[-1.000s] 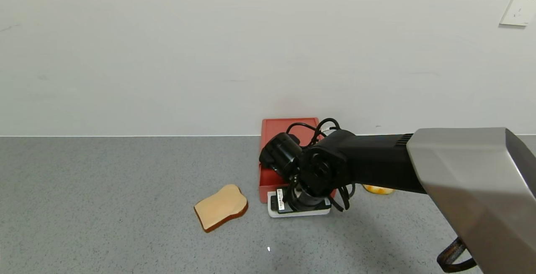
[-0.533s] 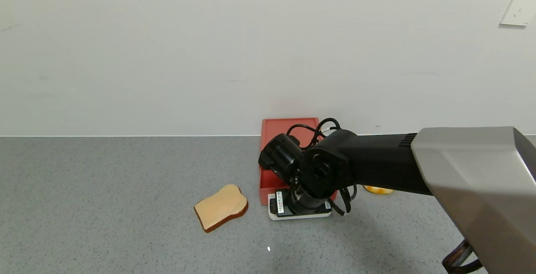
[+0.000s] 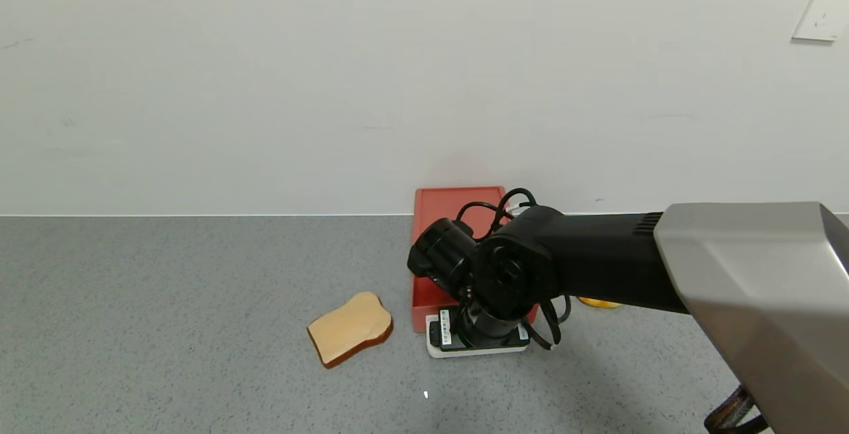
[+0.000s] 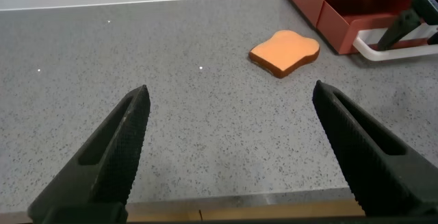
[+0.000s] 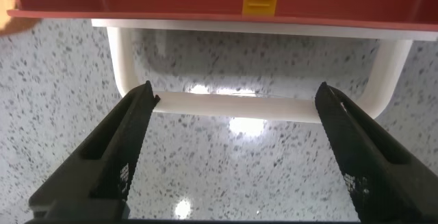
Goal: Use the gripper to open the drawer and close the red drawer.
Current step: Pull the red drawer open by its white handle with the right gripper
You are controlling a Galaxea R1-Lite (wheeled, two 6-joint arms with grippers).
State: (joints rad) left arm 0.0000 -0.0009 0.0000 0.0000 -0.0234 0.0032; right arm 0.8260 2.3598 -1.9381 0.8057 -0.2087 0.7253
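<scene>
The table is grey with small speckles, and it goes back to a white wall. The drawer lies on the table against the wall, right of the middle. Its red tray is pulled out toward the robot, and the white handle at its front sits low over the table. The right wrist view shows bare table through the loop of the handle. A bread slice lies flat on the table, just left of the tray and apart from it. Right of the drawer lies a small yellow thing, mostly hidden by the arm.
</scene>
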